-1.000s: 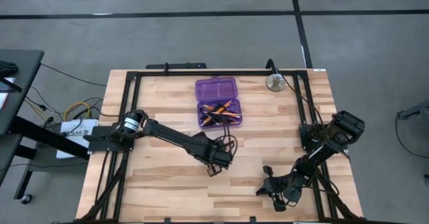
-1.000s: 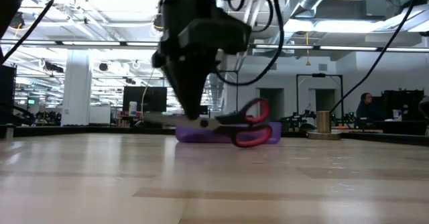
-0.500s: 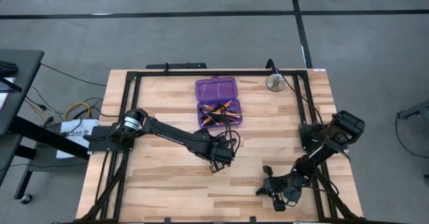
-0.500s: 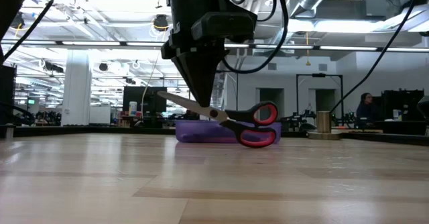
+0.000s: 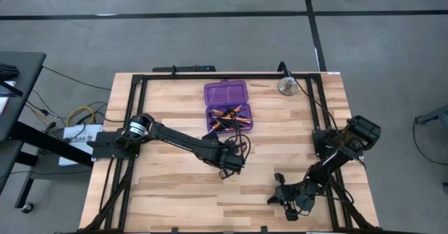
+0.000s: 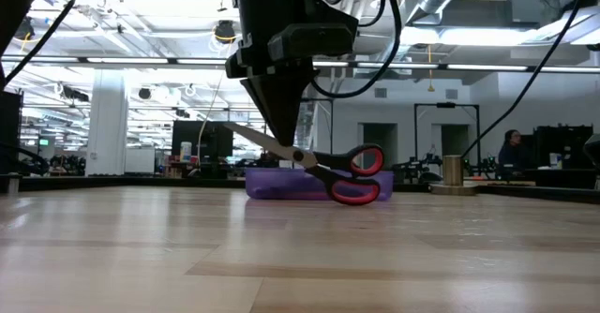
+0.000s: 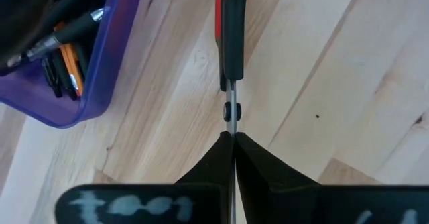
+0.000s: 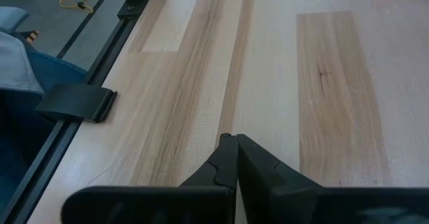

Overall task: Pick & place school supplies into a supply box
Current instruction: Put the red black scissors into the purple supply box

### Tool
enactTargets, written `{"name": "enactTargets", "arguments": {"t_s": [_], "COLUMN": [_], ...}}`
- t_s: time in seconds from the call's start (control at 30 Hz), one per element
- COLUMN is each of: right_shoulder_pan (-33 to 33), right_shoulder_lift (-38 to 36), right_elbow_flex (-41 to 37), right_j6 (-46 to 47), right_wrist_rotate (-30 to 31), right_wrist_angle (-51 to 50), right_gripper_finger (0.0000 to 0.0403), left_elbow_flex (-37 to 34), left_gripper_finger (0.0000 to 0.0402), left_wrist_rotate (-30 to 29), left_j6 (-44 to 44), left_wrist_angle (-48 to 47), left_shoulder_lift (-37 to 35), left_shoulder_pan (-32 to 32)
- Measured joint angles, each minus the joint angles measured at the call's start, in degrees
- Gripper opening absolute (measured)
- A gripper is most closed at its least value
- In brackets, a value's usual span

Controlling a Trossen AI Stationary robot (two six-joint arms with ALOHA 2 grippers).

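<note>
The left claw (image 5: 225, 169) hangs just beside the open purple supply box (image 5: 228, 108) holding pencils.

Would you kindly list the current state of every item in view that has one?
Supply box: lid open, pencils and pens inside.
Scissors: closed, lifted off the table, held by the blades.
Left pincer: shut on the scissors, beside the box.
Right pincer: shut, empty, near the table's front edge.

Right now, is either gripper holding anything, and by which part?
Left gripper holds the scissors by the blades, just behind the pivot, lifted off the table, handles toward the supply box. Right gripper is shut on nothing.
</note>
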Motion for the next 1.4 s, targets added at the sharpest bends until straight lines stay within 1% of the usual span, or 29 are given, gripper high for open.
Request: {"name": "enactTargets", "arguments": {"t_s": [0.13, 0.33, 0.57, 0.63, 0.77, 0.9, 1.07, 1.13, 1.3, 1.4], "right_shoulder_pan": [0.0, 0.0, 0.0, 0.0, 0.0, 0.0, 0.01, 0.0, 0.01, 0.0], "right_shoulder_lift": [0.0, 0.0, 0.0, 0.0, 0.0, 0.0, 0.0, 0.0, 0.0, 0.0], "right_elbow_flex": [0.0, 0.0, 0.0, 0.0, 0.0, 0.0, 0.0, 0.0, 0.0, 0.0], "right_j6": [0.01, 0.0, 0.0, 0.0, 0.0, 0.56, 1.03, 1.03, 1.05, 1.03], "right_wrist_rotate": [-0.02, -0.02, 0.02, 0.04, 0.04, 0.04, 0.0, 0.0, 0.0, 0.0], "right_wrist_angle": [0.0, -0.01, 0.0, 0.0, 0.01, 0.02, 0.02, 0.02, 0.02, 0.02], "right_gripper_finger": [0.0001, 0.0001, 0.0001, 0.0001, 0.0001, 0.0001, 0.0001, 0.0001, 0.0001, 0.0001], "left_elbow_flex": [0.86, 5.0, 10.14, 10.51, 10.51, 10.53, 10.62, 10.62, 10.48, 10.47], "left_gripper_finger": [0.0, 0.0, 0.0, 0.0, 0.0, 0.0, 0.0, 0.0, 0.0, 0.0], "left_wrist_rotate": [-0.66, -2.46, -8.95, -10.31, -10.92, -10.57, -8.45, -6.46, -6.84, -5.2], "left_j6": [0.1, 0.55, 2.24, 3.68, 7.82, 12.63, 17.08, 18.23, 19.31, 20.07], "left_wrist_angle": [-0.3, -1.07, -6.79, -7.57, -7.21, -5.48, -5.33, -5.73, -6.27, -6.78], "left_shoulder_lift": [0.0, -0.07, -0.16, -0.17, -0.17, -0.17, -0.27, -0.33, -0.03, -0.04], "left_shoulder_pan": [-0.44, -1.68, -1.37, 0.03, 4.69, 9.71, 15.0, 16.49, 19.23, 19.56]}}
